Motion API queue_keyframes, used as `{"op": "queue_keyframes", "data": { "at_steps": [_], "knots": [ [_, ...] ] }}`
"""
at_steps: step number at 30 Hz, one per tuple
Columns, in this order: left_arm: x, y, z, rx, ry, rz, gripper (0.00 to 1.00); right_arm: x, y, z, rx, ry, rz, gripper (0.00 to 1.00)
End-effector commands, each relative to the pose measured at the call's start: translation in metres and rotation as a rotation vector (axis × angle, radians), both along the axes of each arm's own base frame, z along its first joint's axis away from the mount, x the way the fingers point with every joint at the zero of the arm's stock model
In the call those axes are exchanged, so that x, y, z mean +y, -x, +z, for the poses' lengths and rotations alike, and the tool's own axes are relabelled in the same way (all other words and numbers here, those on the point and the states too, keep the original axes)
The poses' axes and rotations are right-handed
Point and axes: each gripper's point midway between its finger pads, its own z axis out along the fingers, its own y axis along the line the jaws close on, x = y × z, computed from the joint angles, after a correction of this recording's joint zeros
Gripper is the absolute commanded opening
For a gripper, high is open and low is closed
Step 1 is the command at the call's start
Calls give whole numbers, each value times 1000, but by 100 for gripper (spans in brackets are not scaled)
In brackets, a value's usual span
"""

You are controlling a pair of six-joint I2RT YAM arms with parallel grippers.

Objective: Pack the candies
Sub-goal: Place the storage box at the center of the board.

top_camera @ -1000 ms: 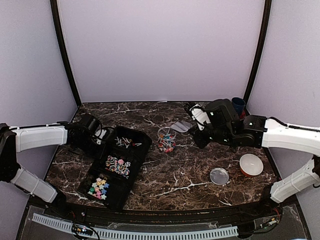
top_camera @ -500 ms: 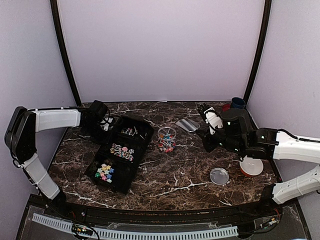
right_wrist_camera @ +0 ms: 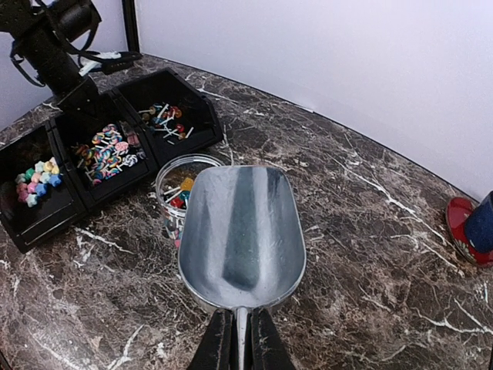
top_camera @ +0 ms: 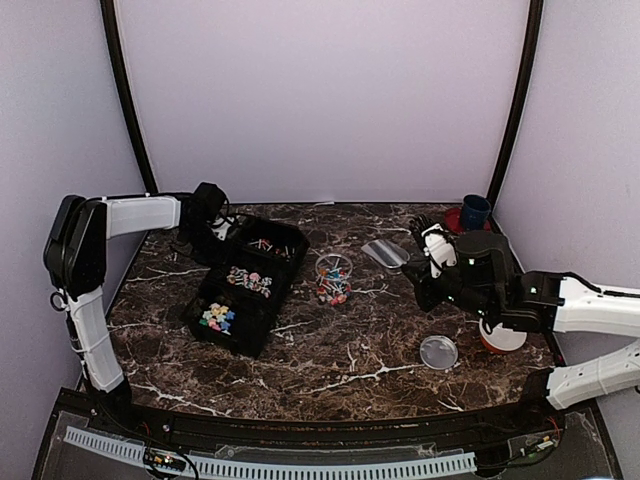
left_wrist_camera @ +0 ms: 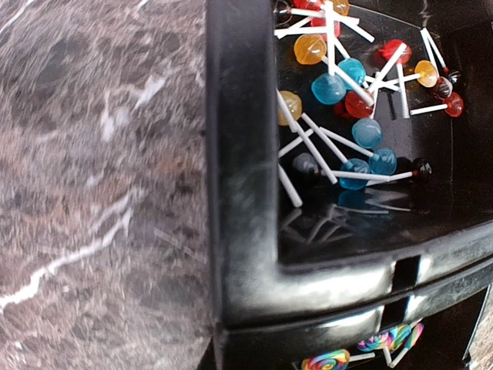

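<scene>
We list the candies (top_camera: 238, 283) in three compartments of the black tray (top_camera: 245, 338) near the table's (top_camera: 350, 370) left edge. The tray's long axis slants far to near-left. More sit in the jar (top_camera: 333, 268) mid-table. There is bare marble along the near edge. Both wrist views show lollipop sticks pointing every way.

Left gripper (top_camera: 205, 215): closed at the tray's left long side; it grips the tray.

Right gripper (right_wrist_camera: 236, 331): clamped on the scoop (right_wrist_camera: 239, 231) handle.

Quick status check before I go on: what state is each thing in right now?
tray: all three compartments hold candies.
jar: upright, open, some candies inside.
lid: off the jar, lying flat.
scoop: empty, hollow side up.
right gripper: shut on the scoop's handle.
left gripper: shut, at the tray's left long side, by the middle compartment.
</scene>
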Motion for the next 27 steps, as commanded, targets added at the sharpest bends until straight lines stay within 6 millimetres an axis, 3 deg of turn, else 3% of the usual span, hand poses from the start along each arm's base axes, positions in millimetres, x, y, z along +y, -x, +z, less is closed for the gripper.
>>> {"op": "queue_keyframes", "data": {
  "at_steps": [1,10,21,27],
  "knots": [
    [-12,-32,32,-101,21,-52,0,7,5,23,-112,-87,74,0],
    [-19,-77,16,-119,-57,-129,0,9,15,-2,-182,-42,168,0],
    [-22,-127,-7,-194,-163,-197,0,18,20,-14,-211,-33,231,0],
    [-22,-137,-15,-201,-183,-197,13,20,19,-18,-187,-16,230,0]
  ]
}}
